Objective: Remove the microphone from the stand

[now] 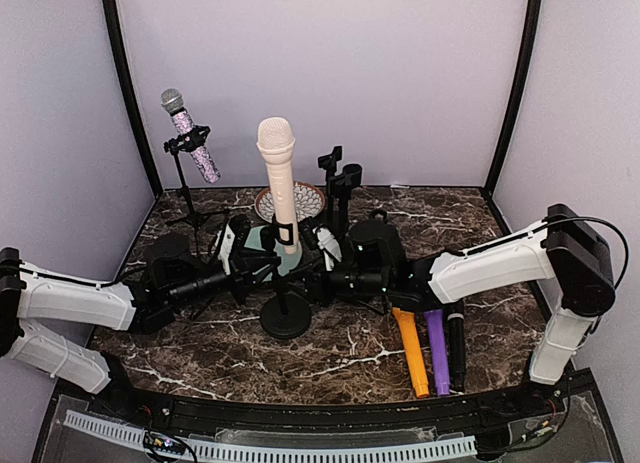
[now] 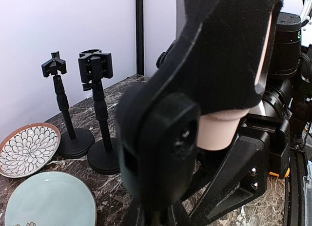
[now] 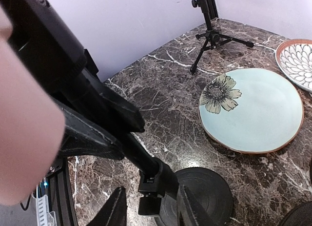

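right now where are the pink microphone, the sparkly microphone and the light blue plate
pink microphone (image 1: 283,188): top external view, mid handle
sparkly microphone (image 1: 183,121): top external view, handle above clip
light blue plate (image 3: 258,113): right wrist view, bare centre

table (image 1: 340,358): dark marble look, white veins, smooth, slight sheen
microphone (image 1: 278,173): peach, matt, smooth, plastic look
stand (image 1: 285,318): black, matt
green plate (image 3: 253,113), just behind the stand: glazed, glossy
glitter microphone (image 1: 192,138), back left of the stand: sparkling, rough
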Controlling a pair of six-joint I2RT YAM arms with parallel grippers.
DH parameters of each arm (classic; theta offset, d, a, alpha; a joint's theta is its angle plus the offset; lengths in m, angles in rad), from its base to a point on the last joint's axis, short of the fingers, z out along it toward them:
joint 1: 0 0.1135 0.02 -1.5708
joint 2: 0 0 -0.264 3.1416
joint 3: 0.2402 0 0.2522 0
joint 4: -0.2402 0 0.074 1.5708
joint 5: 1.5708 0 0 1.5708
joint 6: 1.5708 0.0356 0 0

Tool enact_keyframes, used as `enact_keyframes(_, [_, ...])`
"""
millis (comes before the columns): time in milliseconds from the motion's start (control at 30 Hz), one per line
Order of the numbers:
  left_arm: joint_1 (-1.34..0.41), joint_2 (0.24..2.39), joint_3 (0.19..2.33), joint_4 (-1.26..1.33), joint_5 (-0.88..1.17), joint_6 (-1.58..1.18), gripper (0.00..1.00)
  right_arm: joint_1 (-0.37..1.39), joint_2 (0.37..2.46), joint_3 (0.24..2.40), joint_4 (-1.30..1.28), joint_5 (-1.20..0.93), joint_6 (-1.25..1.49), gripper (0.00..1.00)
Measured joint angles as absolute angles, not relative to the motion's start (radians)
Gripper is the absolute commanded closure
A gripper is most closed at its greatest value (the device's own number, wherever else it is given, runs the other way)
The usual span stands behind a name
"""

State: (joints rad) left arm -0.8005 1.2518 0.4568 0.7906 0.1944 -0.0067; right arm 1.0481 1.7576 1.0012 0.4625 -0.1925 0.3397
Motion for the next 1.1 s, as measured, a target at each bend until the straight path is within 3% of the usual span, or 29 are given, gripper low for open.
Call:
enact_keyframes(267, [-0.801,1.253,0.455,0.790,0.194,-0.007,1.00,1.046,1.792,1.008,0.455,-0.198,0.345,0.70])
enact_keyframes(567, [-0.801,1.254,0.455,0.784,0.190,-0.003,1.00,1.046,1.795,1.011,0.466,-0.208,0.370,1.00])
enact_keyframes(1100, [-0.802,1.283,0.458,0.775,0.134,-0.019,1.00,1.063,1.795,0.993,0.508,-0.126,0.343,1.00])
